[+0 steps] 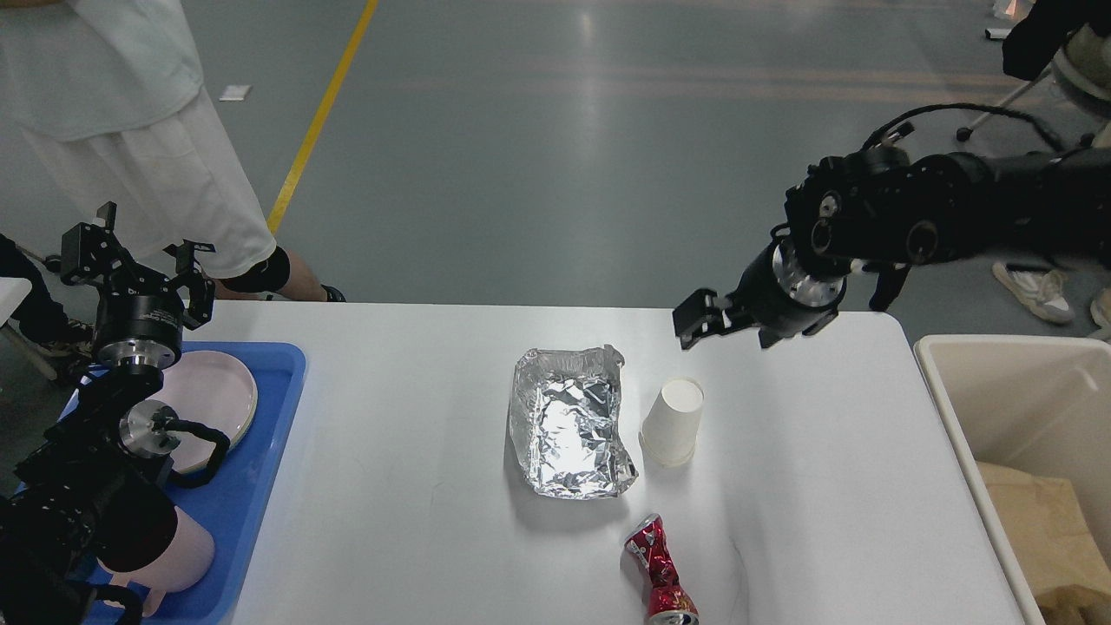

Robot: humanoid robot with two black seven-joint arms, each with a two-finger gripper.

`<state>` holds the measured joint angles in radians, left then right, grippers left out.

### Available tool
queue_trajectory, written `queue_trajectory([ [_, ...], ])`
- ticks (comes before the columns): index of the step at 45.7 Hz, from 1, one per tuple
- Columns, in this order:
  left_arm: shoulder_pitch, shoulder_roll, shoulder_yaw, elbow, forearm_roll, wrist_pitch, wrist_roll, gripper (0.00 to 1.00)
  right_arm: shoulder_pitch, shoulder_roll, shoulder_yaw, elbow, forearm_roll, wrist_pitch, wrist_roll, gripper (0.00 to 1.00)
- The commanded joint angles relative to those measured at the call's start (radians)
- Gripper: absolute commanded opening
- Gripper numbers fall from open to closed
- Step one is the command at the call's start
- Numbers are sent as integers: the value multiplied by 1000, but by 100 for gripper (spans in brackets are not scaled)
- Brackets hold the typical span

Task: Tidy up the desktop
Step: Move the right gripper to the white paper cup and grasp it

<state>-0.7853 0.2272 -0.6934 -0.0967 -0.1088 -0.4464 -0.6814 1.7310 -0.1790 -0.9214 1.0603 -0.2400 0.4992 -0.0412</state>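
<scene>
The desktop [417, 486] is a big white tabletop. A crumpled foil tray [568, 421] lies in its middle, and a white paper cup [673, 421] stands upside down just right of it. A crushed red can [660, 573] lies near the front edge. My right gripper [701, 319] hangs over the table's far side, above and behind the cup, touching nothing; it is dark and its two fingers are open. My left gripper [137, 265] is raised at the far left behind the blue tray, open and empty.
A blue tray [260, 486] on the left holds a pink plate [213, 395] and a pink cup [178, 555]. A beige bin [946, 408] with brown paper [1050, 529] stands off the right edge. People stand beyond the table's far corners.
</scene>
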Motion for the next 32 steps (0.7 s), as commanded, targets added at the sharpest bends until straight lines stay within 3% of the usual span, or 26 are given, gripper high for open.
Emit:
queue_trajectory([
  [1, 0, 0, 0, 0, 0, 0, 0, 97, -96, 38, 15, -23, 1, -76, -2, 100],
  [10, 0, 0, 0, 0, 0, 0, 0, 97, -156, 56, 16, -31, 1, -172, -3, 100],
  [32, -2, 0, 0, 0, 0, 0, -1, 97, -241, 124, 24, -154, 2, -194, -3, 100],
])
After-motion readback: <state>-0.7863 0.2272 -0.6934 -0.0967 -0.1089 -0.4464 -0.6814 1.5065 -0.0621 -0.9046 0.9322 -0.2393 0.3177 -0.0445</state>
